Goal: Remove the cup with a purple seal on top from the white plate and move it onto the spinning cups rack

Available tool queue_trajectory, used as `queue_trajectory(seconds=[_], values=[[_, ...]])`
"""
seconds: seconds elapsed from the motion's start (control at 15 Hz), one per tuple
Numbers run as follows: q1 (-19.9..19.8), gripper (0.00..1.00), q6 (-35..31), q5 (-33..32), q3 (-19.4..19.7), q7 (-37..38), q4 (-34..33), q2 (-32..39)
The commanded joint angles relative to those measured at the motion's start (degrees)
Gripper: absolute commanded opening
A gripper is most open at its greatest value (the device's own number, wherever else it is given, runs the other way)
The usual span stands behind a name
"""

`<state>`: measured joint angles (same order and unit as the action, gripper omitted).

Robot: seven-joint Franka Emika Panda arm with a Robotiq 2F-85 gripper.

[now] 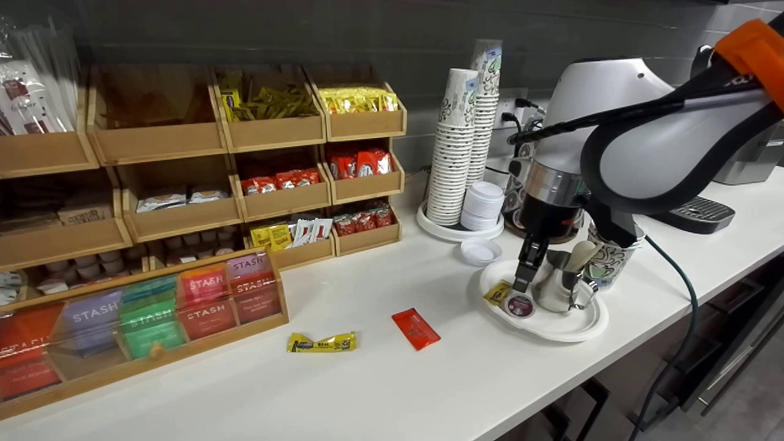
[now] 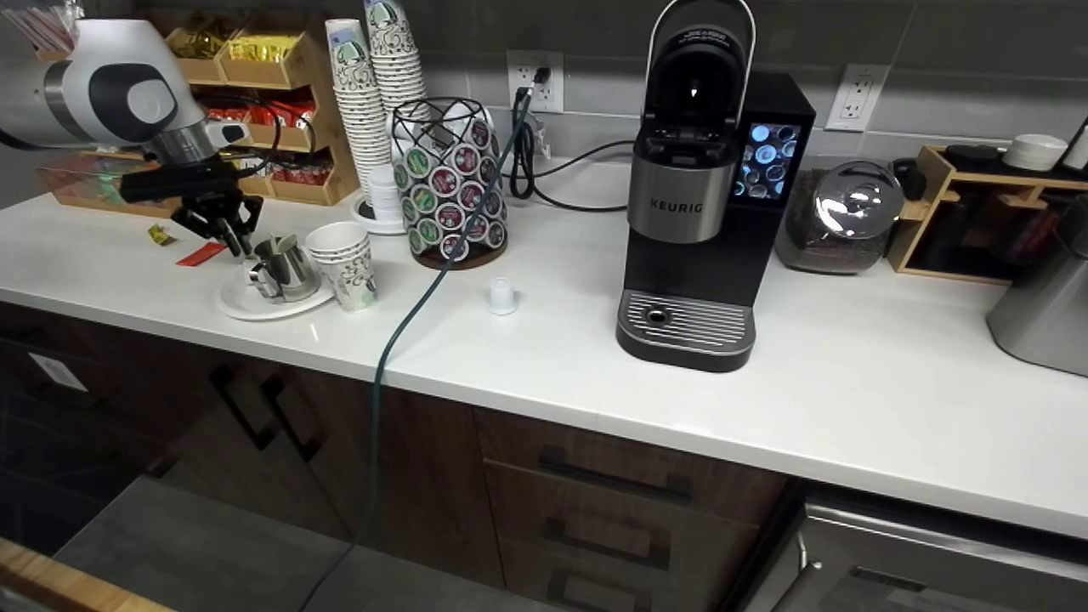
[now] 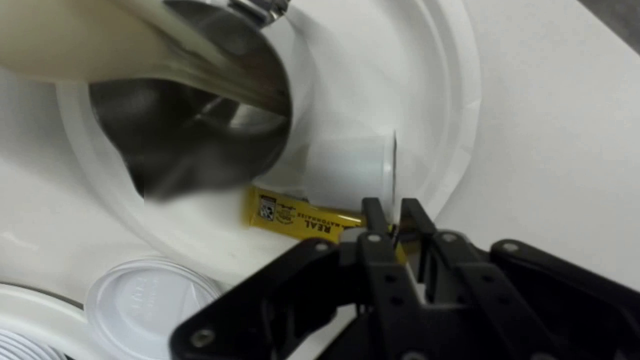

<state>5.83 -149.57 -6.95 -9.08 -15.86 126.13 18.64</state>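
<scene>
Orients pincer downward above white plate | brackets, with narrow gap, rim of cup with purple seal, lying sideways on plate; not discernible whether clenched | displays seal in an exterior view, mainly pale side wall in wrist view

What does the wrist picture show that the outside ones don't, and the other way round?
Only the wrist view: the pod side-on; the word REAL, upside down, on the yellow packet beside it.

Only exterior views: the purple seal face-on; the dark wire rack; the coffee machine.

All share the white plate, metal pitcher and end effector. The pod and yellow packet also appear in an exterior view.
</scene>
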Motion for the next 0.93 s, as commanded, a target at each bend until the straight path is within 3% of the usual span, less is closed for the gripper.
queue_trajectory(seconds=[0.0, 0.4, 0.53, 0.67, 0.73, 0.87], values=[[0.3, 0.48, -1.0, 0.2, -0.1, 0.7, 1.1, -0.4], [-0.5, 0.94, -0.4, 1.3, -0.7, -1.1, 1.2, 0.3], [-0.8, 1.00, -0.7, 1.7, -1.0, -1.7, 1.1, 0.8], [-0.9, 0.90, -0.7, 1.8, -0.9, -1.8, 0.9, 1.2], [-0.9, 0.73, -0.7, 2.1, -1.0, -1.9, 0.8, 1.4], [-1.1, 0.56, -0.9, 2.5, -1.0, -2.0, 0.8, 1.8]])
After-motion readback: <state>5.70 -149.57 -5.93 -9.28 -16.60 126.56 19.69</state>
